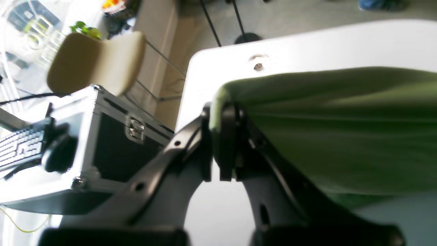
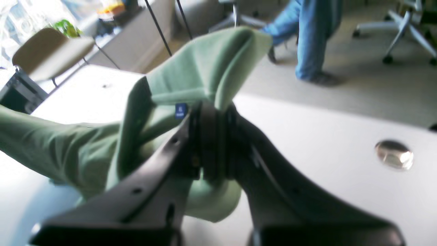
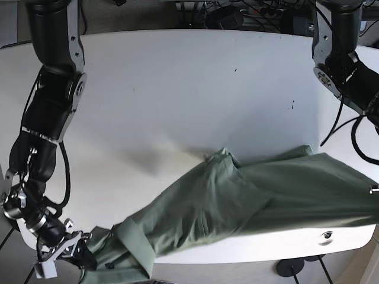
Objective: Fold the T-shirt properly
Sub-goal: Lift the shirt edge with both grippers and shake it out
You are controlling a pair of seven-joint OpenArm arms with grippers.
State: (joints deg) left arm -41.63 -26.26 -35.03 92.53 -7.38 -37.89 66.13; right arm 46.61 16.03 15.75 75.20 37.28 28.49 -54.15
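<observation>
You can see a small blue tag (image 2: 181,110) sewn on the T-shirt (image 3: 249,201), its print too blurred to read. Your right gripper (image 2: 211,136) is clenched on a bunched fold of the soft green cloth, and your left gripper (image 1: 222,136) pinches another edge. The shirt hangs rumpled and stretched between them above the smooth white table (image 3: 177,89). Beyond stand a beige chair (image 1: 99,61) and a metal-edged black case (image 1: 112,136).

Probably an office, swivel chair (image 2: 406,30), keyboard (image 1: 20,148), white table (image 3: 177,89)
</observation>
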